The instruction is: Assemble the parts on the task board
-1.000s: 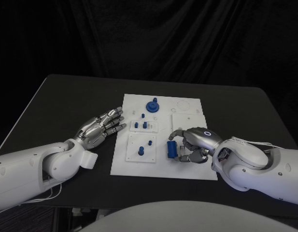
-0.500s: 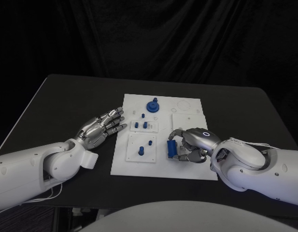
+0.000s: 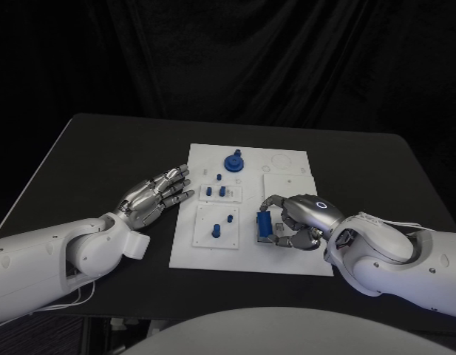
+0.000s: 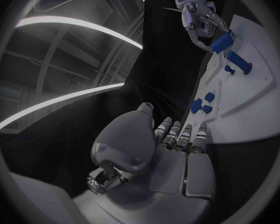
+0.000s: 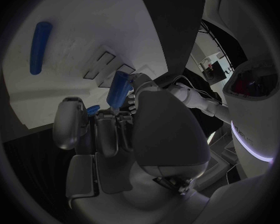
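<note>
Fingers of the right hand (image 3: 295,219) are curled around a blue cylinder part (image 3: 261,226), which is held over the near right portion of the task board (image 3: 292,259); in the right wrist view the same part (image 5: 119,94) is seen pinched between the fingers (image 5: 109,129) and the thumb, standing tilted above the white plate. Whether the part touches the board cannot be told. Just to the left of the held part, a raised white block on the board carries a small blue peg (image 3: 215,231) and a smaller blue piece (image 3: 230,220). Beside the board's left edge, the left hand (image 3: 155,194) is laid out above the black counter (image 3: 100,155), its fingers (image 3: 174,194) spread wide and nothing held in them; in the left wrist view the fingers (image 4: 177,134) are seen stretched toward the board. Farther along the board, two short blue pegs (image 3: 222,191) are seated in a second white block. At the board's far end, a round blue part with a stem (image 3: 233,160) is seated upright.
</note>
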`<state>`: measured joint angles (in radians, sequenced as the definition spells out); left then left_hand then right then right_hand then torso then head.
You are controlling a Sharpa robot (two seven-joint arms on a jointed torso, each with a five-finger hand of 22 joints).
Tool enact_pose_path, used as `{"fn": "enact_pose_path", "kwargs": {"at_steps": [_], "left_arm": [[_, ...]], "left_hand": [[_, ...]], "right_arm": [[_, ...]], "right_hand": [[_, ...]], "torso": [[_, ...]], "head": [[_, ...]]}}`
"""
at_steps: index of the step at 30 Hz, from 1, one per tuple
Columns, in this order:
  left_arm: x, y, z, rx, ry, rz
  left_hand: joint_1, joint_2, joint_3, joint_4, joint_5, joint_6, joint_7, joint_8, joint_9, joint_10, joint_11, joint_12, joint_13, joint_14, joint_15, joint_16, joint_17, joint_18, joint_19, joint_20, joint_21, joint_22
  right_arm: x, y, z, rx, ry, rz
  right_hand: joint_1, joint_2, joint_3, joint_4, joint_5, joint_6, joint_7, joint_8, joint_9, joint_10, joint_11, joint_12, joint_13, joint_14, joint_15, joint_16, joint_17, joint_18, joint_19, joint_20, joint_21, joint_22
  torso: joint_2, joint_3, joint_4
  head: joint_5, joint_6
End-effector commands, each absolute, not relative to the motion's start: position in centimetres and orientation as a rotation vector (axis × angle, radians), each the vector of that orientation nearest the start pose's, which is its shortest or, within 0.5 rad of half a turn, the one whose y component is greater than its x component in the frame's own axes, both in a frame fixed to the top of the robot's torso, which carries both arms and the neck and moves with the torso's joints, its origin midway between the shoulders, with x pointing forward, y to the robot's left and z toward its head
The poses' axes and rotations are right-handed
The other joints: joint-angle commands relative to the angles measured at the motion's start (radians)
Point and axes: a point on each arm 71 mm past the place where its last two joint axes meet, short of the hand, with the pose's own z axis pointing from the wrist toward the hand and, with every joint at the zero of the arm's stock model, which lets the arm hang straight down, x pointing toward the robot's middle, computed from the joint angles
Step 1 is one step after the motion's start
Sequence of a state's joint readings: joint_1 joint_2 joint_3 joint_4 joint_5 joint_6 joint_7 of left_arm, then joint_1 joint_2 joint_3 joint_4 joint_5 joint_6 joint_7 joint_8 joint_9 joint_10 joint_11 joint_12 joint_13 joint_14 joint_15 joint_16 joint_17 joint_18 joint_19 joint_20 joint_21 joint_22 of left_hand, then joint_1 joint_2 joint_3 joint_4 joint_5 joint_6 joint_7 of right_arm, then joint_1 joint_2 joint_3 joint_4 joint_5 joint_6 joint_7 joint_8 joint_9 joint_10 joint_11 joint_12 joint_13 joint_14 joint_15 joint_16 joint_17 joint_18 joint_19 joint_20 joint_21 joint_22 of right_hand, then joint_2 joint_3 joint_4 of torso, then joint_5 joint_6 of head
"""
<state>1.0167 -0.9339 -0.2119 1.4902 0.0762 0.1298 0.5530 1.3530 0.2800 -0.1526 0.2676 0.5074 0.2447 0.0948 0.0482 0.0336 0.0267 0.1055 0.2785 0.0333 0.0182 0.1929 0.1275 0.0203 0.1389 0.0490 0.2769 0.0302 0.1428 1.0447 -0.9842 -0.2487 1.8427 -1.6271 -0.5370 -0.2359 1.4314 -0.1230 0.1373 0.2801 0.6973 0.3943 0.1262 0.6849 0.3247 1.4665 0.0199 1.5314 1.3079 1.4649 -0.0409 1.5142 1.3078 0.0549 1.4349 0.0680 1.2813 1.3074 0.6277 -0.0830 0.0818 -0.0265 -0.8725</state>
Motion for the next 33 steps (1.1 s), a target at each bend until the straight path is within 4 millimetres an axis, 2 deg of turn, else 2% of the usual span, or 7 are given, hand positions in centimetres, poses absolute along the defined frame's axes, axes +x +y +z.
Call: {"fn": "enact_pose_path", "kwargs": {"at_steps": [1, 7, 16, 26, 33], "left_arm": [[40.8, 24.8, -30.5, -1.332, 1.610, -1.834], [40.7, 24.8, -30.6, -1.335, 1.611, -1.831], [40.7, 24.9, -30.6, -1.336, 1.612, -1.828], [40.6, 24.9, -30.6, -1.337, 1.612, -1.828], [40.6, 24.8, -30.6, -1.337, 1.613, -1.829]], "left_hand": [[0.010, 0.002, 0.003, 0.001, 0.006, 0.002, 0.005, 0.007, 0.001, -0.003, -0.007, 0.002, 0.001, -0.001, 0.007, 0.005, 0.001, 0.016, 0.002, 0.006, 0.003, -0.001], [0.010, 0.003, 0.004, 0.001, 0.006, 0.003, 0.007, 0.007, 0.002, -0.003, -0.008, 0.003, 0.001, -0.001, 0.007, 0.005, 0.001, 0.016, 0.002, 0.006, 0.003, -0.001], [0.010, 0.003, 0.004, 0.002, 0.006, 0.004, 0.008, 0.007, 0.002, -0.003, -0.008, 0.003, 0.001, -0.001, 0.007, 0.005, 0.001, 0.016, 0.002, 0.006, 0.003, 0.000], [0.010, 0.003, 0.004, 0.002, 0.005, 0.005, 0.009, 0.008, 0.002, -0.003, -0.009, 0.004, 0.001, -0.001, 0.007, 0.005, 0.001, 0.016, 0.002, 0.005, 0.004, 0.000], [0.009, 0.003, 0.003, 0.003, 0.005, 0.006, 0.010, 0.008, 0.002, -0.002, -0.009, 0.004, 0.002, -0.001, 0.007, 0.005, 0.001, 0.016, 0.002, 0.005, 0.004, 0.001]], "right_arm": [[34.7, -18.4, -26.7, -0.171, 1.702, 0.748], [34.2, -18.6, -26.6, -0.157, 1.703, 0.752], [33.8, -19.0, -27.1, -0.133, 1.763, 0.728], [34.1, -19.3, -27.8, -0.134, 1.828, 0.678], [34.4, -19.2, -28.2, -0.141, 1.838, 0.669]], "right_hand": [[-0.038, 0.010, 0.015, 0.009, 0.001, 0.039, 0.001, 0.038, -0.008, 0.049, 0.008, 0.009, 0.206, 0.075, 0.004, 0.007, 0.177, 0.008, 0.010, 0.003, 0.011, 0.180], [-0.076, 0.011, 0.017, 0.010, -0.007, 0.049, 0.002, 0.040, -0.015, 0.054, 0.009, 0.012, 0.210, 0.077, 0.005, 0.010, 0.181, 0.006, 0.015, 0.004, 0.020, 0.183], [-0.112, 0.015, 0.020, 0.010, -0.012, 0.059, 0.003, 0.042, -0.023, 0.056, 0.011, 0.012, 0.211, 0.078, 0.006, 0.010, 0.181, 0.006, 0.016, 0.005, 0.022, 0.183], [-0.115, 0.018, 0.027, 0.006, -0.017, 0.056, 0.005, 0.034, -0.030, 0.049, 0.013, 0.008, 0.204, 0.074, 0.008, 0.003, 0.170, 0.008, 0.011, 0.007, 0.010, 0.180], [-0.109, 0.016, 0.036, 0.003, -0.017, 0.048, 0.007, 0.021, -0.040, 0.044, 0.015, 0.006, 0.199, 0.071, 0.009, -0.002, 0.161, 0.011, 0.007, 0.008, 0.000, 0.177]], "torso": [[-0.001, 0.0003, -0.0003], [-0.001, 0.0005, -0.0028], [0.001, 0.0005, -0.0005], [0.000, -0.0016, 0.0001], [0.000, -0.0014, 0.0005]], "head": [[0.002, 0.000], [0.005, 0.000], [0.001, 0.000], [0.003, 0.000], [0.003, 0.000]]}}
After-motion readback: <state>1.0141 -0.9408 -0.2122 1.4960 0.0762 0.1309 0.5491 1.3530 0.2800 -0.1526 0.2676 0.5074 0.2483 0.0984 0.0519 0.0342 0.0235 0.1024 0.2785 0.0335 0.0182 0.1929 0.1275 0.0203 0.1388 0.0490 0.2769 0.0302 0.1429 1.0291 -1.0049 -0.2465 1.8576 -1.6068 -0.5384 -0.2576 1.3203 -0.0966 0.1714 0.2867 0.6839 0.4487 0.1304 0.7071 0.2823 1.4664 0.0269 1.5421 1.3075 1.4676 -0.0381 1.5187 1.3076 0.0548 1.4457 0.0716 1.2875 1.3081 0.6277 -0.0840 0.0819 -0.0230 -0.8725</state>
